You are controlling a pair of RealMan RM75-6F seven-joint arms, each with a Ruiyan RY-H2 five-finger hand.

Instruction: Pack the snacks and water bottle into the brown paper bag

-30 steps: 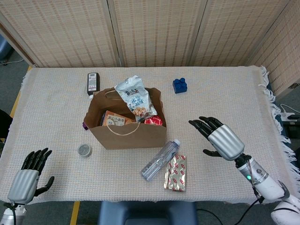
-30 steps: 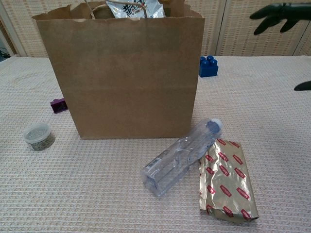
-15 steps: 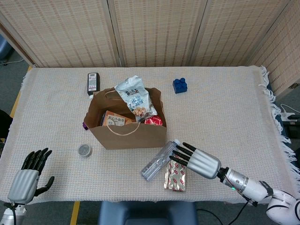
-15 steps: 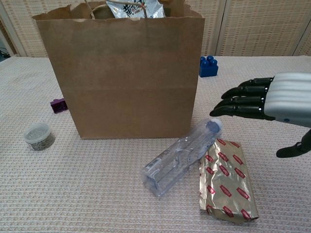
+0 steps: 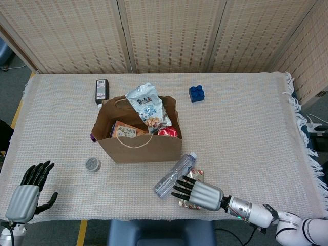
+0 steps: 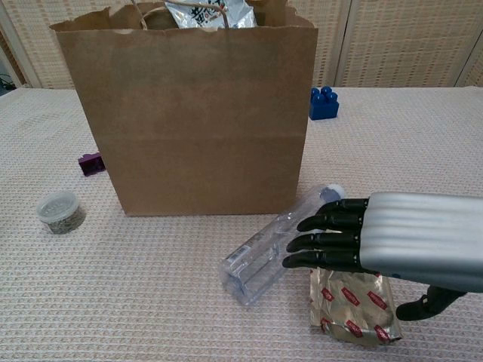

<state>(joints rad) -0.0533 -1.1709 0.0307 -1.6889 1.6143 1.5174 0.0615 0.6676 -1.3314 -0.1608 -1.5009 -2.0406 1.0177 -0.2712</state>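
We take the brown paper bag (image 5: 137, 134) as our landmark; it stands upright with its mouth open, a silver snack pouch (image 5: 148, 106) sticking out of its top and an orange packet (image 5: 126, 131) and a red item (image 5: 167, 133) inside. Behind it lie a black remote (image 5: 101, 90) and, to its rear right, a blue block (image 5: 196, 93); a small purple piece (image 6: 90, 163) peeks out at its left side, and a round tin (image 5: 92, 164) sits off its front left corner. Just before the bag's front right corner the water bottle (image 6: 275, 245) lies on its side, with the gold-and-red snack pack (image 6: 353, 308) touching it on the far side from the bag.

The cloth to the right of the bag is bare out to the fringed table edge (image 5: 293, 97).

Our right hand (image 5: 197, 191), fingers (image 6: 326, 240) straight and spread, holding nothing, now hovers over the snack pack beside the bottle; half a second ago it was higher and farther right. Our left hand (image 5: 26, 192) stays open at the table's near edge, well left of the bag.
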